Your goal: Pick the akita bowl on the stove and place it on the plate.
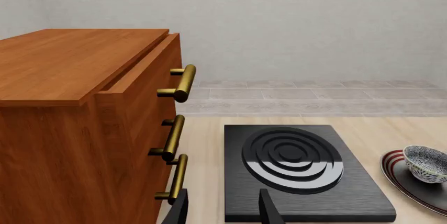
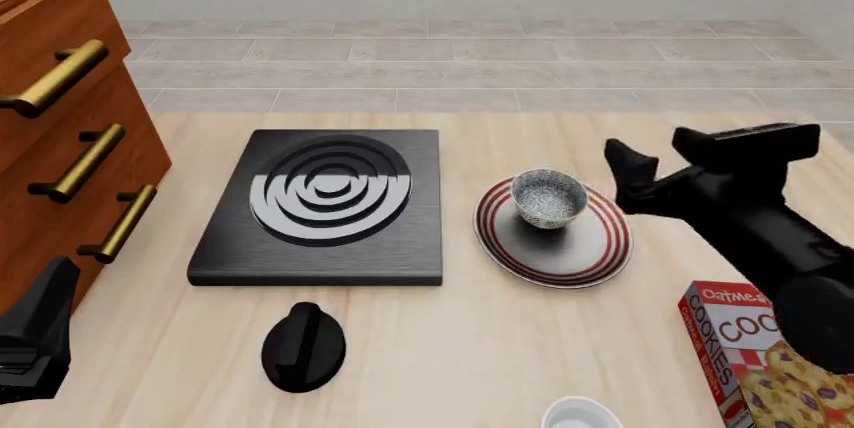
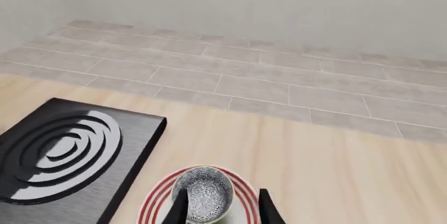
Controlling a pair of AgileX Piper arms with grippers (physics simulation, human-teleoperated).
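The pale wooden counter (image 2: 441, 358) carries everything here. Largest on it is the brown wooden cabinet (image 2: 54, 128) at the far left, its three drawers fitted with brass bar handles (image 2: 83, 161). Just beside the cabinet, toward the middle of the counter, lies the stove (image 2: 327, 208), a flat black slab whose glossy burner rings are bare. To the right of the stove, close to it but not touching, sits the plate (image 2: 577, 248), white with red stripes around its rim. The akita bowl (image 2: 549, 197) stands upright on the plate, toward its far left part, speckled inside facing up.

The right gripper (image 2: 638, 173) hovers just to the right of the bowl, above the plate's edge; its fingers (image 3: 266, 208) are spread apart with nothing between them, the bowl showing just beyond their tips in the right wrist view. The left gripper (image 1: 222, 209) sits low at the near left corner, by the cabinet, fingers parted and empty.

A cookie box (image 2: 763, 363) lies at the near right. A black round knob (image 2: 303, 346) rests in front of the stove, and a small white bowl (image 2: 582, 415) is cut off by the near edge.
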